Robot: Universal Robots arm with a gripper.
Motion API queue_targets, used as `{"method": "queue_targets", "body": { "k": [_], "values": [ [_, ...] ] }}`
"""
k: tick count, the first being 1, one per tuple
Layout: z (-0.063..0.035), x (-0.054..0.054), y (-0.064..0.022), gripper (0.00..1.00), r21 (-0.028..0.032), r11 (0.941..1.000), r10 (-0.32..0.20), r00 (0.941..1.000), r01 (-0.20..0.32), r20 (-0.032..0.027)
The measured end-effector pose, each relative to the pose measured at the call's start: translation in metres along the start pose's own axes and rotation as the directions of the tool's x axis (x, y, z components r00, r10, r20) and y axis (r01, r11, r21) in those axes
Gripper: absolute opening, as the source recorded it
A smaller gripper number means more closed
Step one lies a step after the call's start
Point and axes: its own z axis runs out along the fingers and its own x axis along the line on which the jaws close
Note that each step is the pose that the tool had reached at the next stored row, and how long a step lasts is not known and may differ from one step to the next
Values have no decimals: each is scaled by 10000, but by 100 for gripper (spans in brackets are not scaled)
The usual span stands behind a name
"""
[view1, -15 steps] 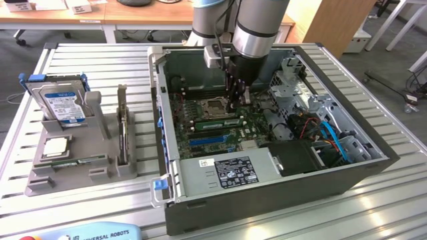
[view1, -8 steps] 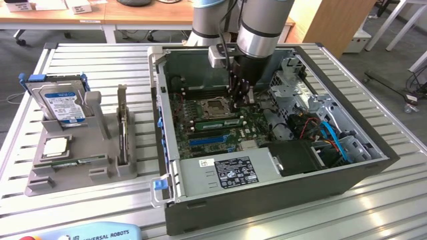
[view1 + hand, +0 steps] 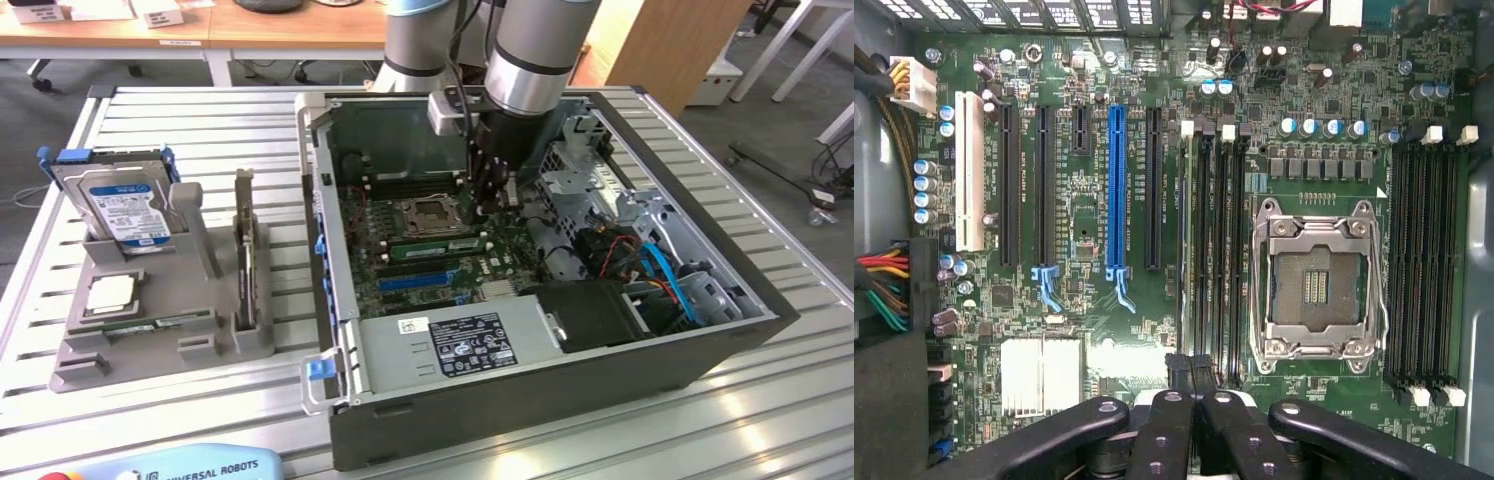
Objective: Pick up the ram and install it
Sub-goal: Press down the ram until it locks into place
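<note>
1. Arm position: the arm [image 3: 527,50] reaches straight down into the open computer case [image 3: 534,390], which sits on the slatted table [image 3: 200,130].
2. Gripper state: the gripper [image 3: 497,203] [image 3: 1190,370] is fully closed. Its two dark fingertips [image 3: 1176,368] meet, and nothing can be seen clamped between them.
3. Gripper location: the fingertips are low over the motherboard [image 3: 447,272] [image 3: 1094,330]. They sit at the end of the bank of memory slots [image 3: 1222,250] that runs alongside the processor socket [image 3: 430,212] [image 3: 1316,285]. This is the end of the bank toward the exterior view's right.
4. Ram location: the ram [image 3: 434,241] [image 3: 1185,240] stands on edge in that bank, parallel to the socket's side. In the wrist view it shows as a thin pale edge along the slot farthest from the socket.
5. Contact: the closed fingertips are at the ram's end. Whether they touch it cannot be told.
6. Adjacent parts: a second bank of memory slots [image 3: 1424,265] lies on the opposite side of the socket. A blue expansion slot [image 3: 1116,190] lies beyond the ram, away from the socket.
7. Parts holder: the grey holder [image 3: 160,372] stands on the table to the exterior view's left of the case, well apart from the gripper.
8. Holder contents:
   - a hard drive [image 3: 123,205] stands upright;
   - a silver processor chip [image 3: 111,291] lies flat;
   - a dark expansion card [image 3: 244,262] stands on edge;
   - a narrow green board [image 3: 154,323] lies flat near the holder's front.
</note>
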Motion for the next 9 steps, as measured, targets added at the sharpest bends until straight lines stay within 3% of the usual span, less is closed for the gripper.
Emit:
{"method": "queue_targets", "body": {
  "k": [9],
  "values": [
    [21,0,-1,10,1,10000,-1,10000,1,1]
  ]
}}
